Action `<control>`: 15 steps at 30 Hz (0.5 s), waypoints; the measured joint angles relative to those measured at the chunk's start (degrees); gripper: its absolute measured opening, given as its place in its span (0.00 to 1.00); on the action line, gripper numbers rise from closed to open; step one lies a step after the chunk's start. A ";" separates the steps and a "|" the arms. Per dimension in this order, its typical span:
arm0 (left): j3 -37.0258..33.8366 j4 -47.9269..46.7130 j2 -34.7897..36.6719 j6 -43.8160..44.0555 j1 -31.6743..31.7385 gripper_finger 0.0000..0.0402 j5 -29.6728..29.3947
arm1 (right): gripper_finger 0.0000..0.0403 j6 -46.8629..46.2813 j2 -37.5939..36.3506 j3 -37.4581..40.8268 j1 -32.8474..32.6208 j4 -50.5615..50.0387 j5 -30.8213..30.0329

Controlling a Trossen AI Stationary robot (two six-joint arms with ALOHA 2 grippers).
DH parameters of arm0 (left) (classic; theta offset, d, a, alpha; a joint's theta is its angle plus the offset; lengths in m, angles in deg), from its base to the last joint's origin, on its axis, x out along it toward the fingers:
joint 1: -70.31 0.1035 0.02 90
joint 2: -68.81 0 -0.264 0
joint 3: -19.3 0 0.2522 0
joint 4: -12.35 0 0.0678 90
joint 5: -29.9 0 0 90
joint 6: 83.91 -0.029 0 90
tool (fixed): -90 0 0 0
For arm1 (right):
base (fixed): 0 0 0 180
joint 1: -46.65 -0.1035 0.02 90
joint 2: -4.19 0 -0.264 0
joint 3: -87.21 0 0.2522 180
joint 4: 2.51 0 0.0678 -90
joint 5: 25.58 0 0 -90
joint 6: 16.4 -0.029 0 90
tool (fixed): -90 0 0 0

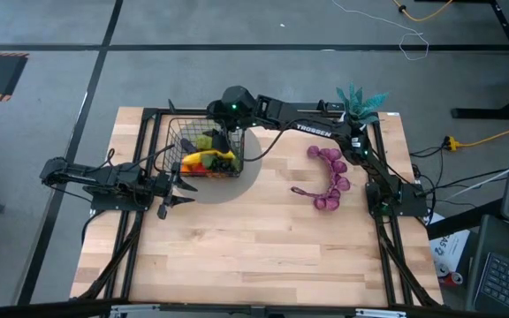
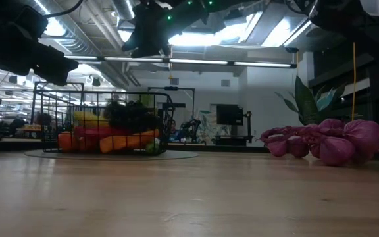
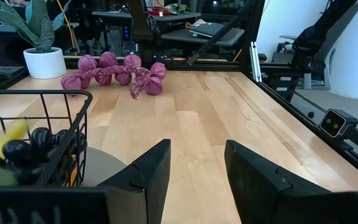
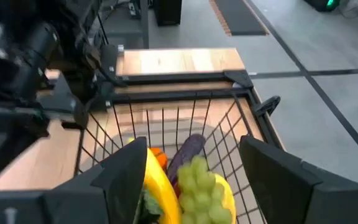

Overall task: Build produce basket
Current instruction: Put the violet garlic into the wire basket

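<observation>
- From my remote station, the high view shows the basket sitting on a grey round mat toward the far left part of the wooden table, already loaded with produce.
- My right gripper hangs directly above the basket, its two dark fingers spread wide with nothing between them; in the wrist view the green grapes, the yellow banana and a dark eggplant lie just below.
- In the low view I see orange and red pieces along the basket's bottom, with dark grapes piled on top, all inside the wire sides.
- My left gripper is held above the table just beside the basket's near side, over the mat's edge, fingers parted and empty, not touching the mesh.
- The purple string lies curved on the bare table well to the right of the basket, outside it; the low view shows it as a row of knotted purple lumps.
- A teal potted plant in a white pot stands at the table's far right corner, near one end of the string.
</observation>
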 joint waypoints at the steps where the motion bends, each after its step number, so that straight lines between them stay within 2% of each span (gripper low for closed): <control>1: 0.00 0.00 0.00 0.00 0.00 0.37 0.01 | 0.65 -0.15 0.00 -0.50 -0.02 -0.10 0.00; 8: 0.00 0.00 -0.02 0.00 0.00 0.37 0.02 | 0.65 -0.13 -5.94 -0.47 0.11 -8.50 -1.09; 11: 0.00 0.00 -0.02 0.00 0.00 0.37 0.01 | 0.65 -0.34 -10.13 -0.53 0.12 -15.24 -5.36; 15: 0.00 0.00 -0.02 0.00 0.00 0.37 0.02 | 0.65 -5.19 -14.37 -0.44 0.14 -24.49 -10.22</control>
